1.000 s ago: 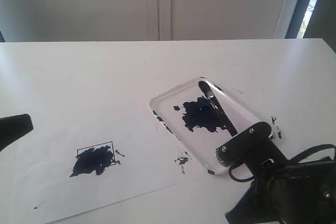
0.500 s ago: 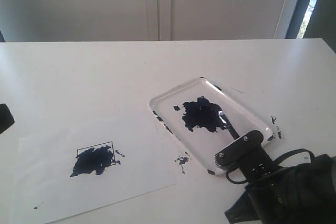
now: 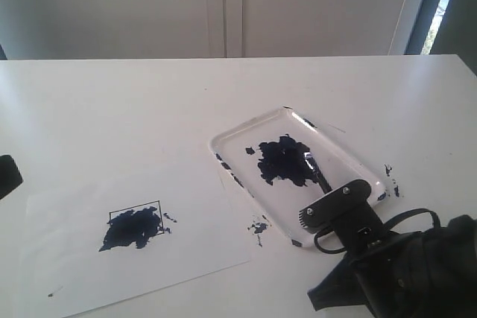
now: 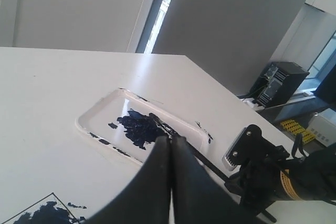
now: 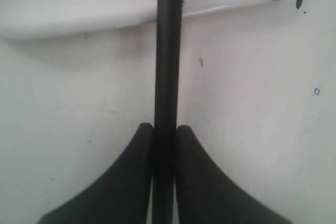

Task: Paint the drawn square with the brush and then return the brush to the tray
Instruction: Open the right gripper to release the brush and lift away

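The clear tray (image 3: 223,144) with a dark paint blotch lies right of centre on the table. The brush (image 3: 317,174) slants out of it toward my right gripper (image 3: 337,200), which is shut on the black handle just past the tray's near corner. Its tip rests by the blotch's right edge. The right wrist view shows the handle (image 5: 168,51) clamped between the right gripper (image 5: 165,129). The drawn square (image 3: 136,223), blotched with dark paint, sits on the paper at the lower left. My left gripper (image 4: 170,139) is shut and empty, far left, with the tray (image 4: 84,121) and brush (image 4: 205,162) beyond it.
The white paper sheet (image 3: 201,247) covers the near-left table. Paint flecks mark the table beside the tray (image 3: 391,180) and at the paper's edge (image 3: 258,226). The right arm and its cables (image 3: 410,273) fill the near-right corner. A wall runs behind the table.
The right gripper lowered the brush, so its tip came down by the blotch. The left gripper retreated toward the left edge.
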